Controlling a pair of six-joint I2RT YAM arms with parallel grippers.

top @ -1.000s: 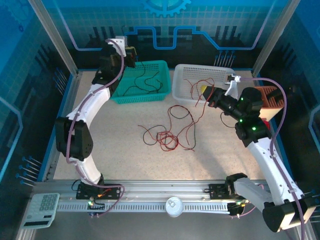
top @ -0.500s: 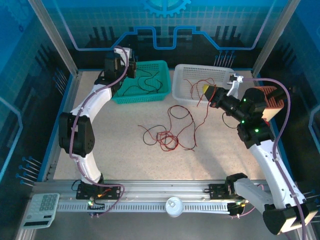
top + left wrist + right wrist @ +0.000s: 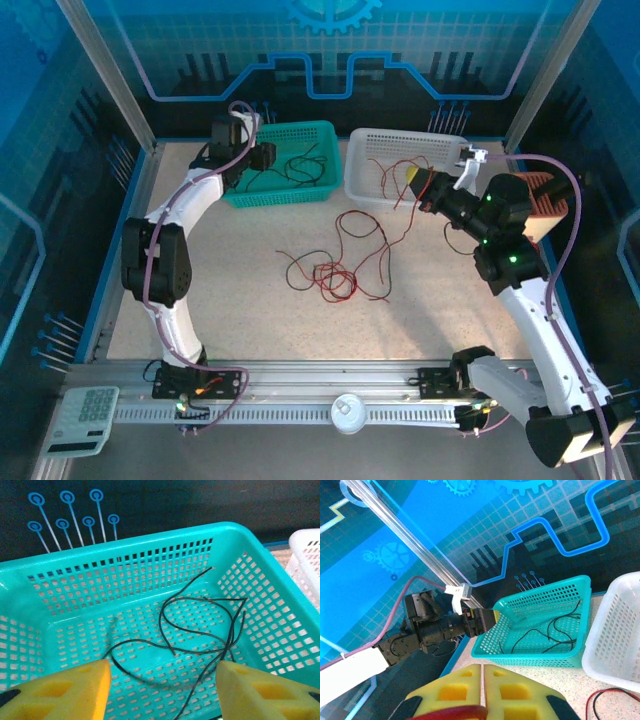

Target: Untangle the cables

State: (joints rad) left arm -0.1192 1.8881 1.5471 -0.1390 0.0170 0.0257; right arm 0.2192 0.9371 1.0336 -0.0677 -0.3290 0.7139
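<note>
**Two Grippers, One Loaded: Snag Hazards at the Baskets**

The left gripper (image 3: 162,680) is held above the teal basket (image 3: 125,542) with its yellow pads (image 3: 65,690) spread well apart. Nothing is gripped between them. The black cables (image 3: 210,599) lie loose on the basket floor, directly below and ahead of the fingertips.

The right gripper (image 3: 483,672) is fully closed, and a red cable (image 3: 408,215) is pinched between its pads. In the top view the strand is seen hanging below the fingertips and running toward the tangle (image 3: 330,275) of red and black cables on the table (image 3: 230,300). The tangle lies below the tool and well apart from it. The white basket (image 3: 352,170) stands just beside the fingertips, and further red strands lie inside it. Whether the pinched strand is knotted into the tangle cannot be told.

The following hazards are judged likely:

1. If the strand is knotted in, the tangle may be dragged along or pulled tighter when the tool is raised.
2. The trailing length may be caught on the white basket's rim and left draped over the wall.
3. A wire this thin may be pulled out of the soft pads under tension.
4. If the left gripper is lowered, a black loop may be hooked by an open finger and carried out of the basket.
</note>
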